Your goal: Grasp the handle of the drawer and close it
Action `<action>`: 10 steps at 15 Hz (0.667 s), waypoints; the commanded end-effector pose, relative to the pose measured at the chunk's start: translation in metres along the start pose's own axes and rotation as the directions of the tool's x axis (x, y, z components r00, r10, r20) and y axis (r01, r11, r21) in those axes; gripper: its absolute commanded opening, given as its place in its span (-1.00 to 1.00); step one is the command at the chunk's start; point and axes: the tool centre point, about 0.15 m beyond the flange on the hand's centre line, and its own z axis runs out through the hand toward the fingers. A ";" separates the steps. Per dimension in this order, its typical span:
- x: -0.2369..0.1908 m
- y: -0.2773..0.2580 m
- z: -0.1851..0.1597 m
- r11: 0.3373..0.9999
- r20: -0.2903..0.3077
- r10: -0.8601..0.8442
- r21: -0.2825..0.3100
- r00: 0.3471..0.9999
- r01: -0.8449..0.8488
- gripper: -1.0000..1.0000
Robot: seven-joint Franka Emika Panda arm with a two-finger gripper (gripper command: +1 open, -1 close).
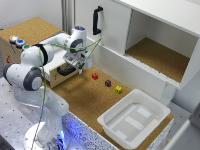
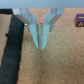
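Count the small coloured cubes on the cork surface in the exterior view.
3, in a row between the drawer and the white tub: red cube, purple cube, yellow cube. The arm could hide others.

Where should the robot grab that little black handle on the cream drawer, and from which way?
Probably in the middle of the handle, the short black bar on the front of the drawer. It is short and lies level, so one finger could go above and one below. Coming straight at the drawer front, from the open cork floor side, looks best. The gripper hangs beside it now.
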 end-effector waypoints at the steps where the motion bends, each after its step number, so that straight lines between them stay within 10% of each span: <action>1: 0.025 -0.029 0.033 0.997 -0.020 -0.016 0.071 1.000 0.017 -1.00; 10: 0.041 -0.112 0.033 0.981 -0.041 -0.143 0.124 0.989 0.147 -1.00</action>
